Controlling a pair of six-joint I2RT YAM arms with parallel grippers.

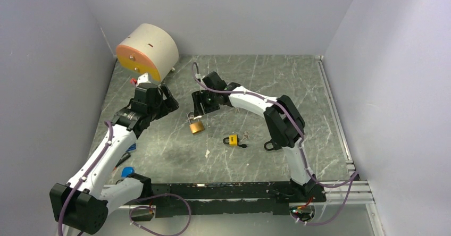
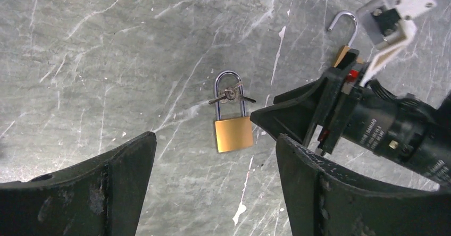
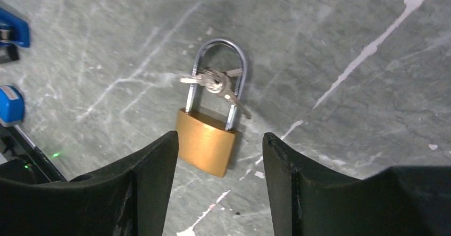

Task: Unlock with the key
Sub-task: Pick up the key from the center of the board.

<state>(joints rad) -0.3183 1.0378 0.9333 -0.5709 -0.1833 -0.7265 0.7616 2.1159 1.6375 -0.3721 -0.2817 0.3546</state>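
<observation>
- The padlock lies flat on the table, directly under the right gripper and near the left one. Its shackle sits in the body on both legs, so it reads as locked.
- The keys hang on a ring around the shackle and lie across it on the table. No key is in the keyway. The keyway is not visible and is presumably on the end of the body away from the shackle.
- The right gripper is released and empty. Its fingers hover above the table by the shackle and keys. They are not in contact with the body.
- The left gripper is released, spread wide and empty. It hangs above the table and points at the padlock. The wide spread leaves room to come down over the keys.
- Judged division of work: one gripper fixes the body, the other takes a key.
- Judged step: approach only. Nothing is grasped and unlocking has not begun.
- Risk: the keys are thin, lie flat and are tethered by a short ring. Reach to the keyway may be tight, and an unpinned padlock may slide.
- A second padlock, smaller and yellow, lies well apart toward the right arm. Neither gripper is at it.
</observation>
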